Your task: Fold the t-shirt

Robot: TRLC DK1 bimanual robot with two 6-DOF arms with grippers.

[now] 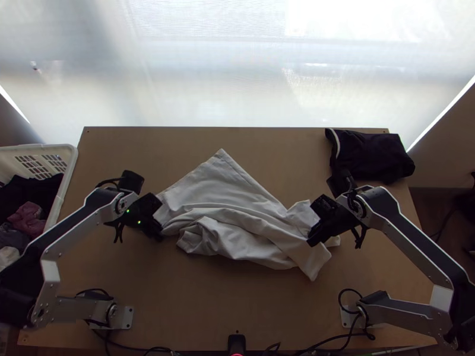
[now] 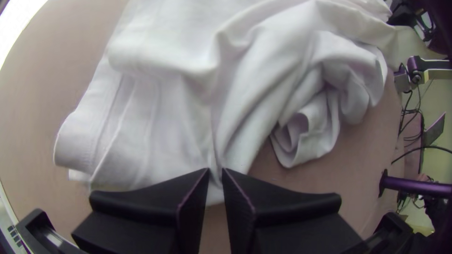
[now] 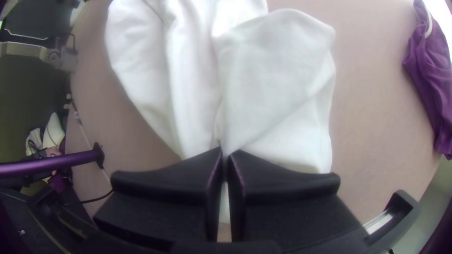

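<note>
From where I stand, I count one table [image 1: 196, 314] and one white shirt [image 1: 237, 261] on it, plus one dark garment [image 1: 374, 155]. There's one basket [image 1: 70, 163]; it holds several clothes [image 1: 29, 216], but I can't tell exactly how many. Left arm [image 1: 80, 224] and right arm [image 1: 409, 234] make two. Left gripper [image 1: 159, 235] and right gripper [image 1: 311, 242] make two more, with two fingers [image 2: 155, 202] apiece, so four fingers altogether.

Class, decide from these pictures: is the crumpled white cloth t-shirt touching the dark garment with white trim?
Apart. The right wrist view shows bare light wooden table between the white t-shirt and the dark garment.
</note>
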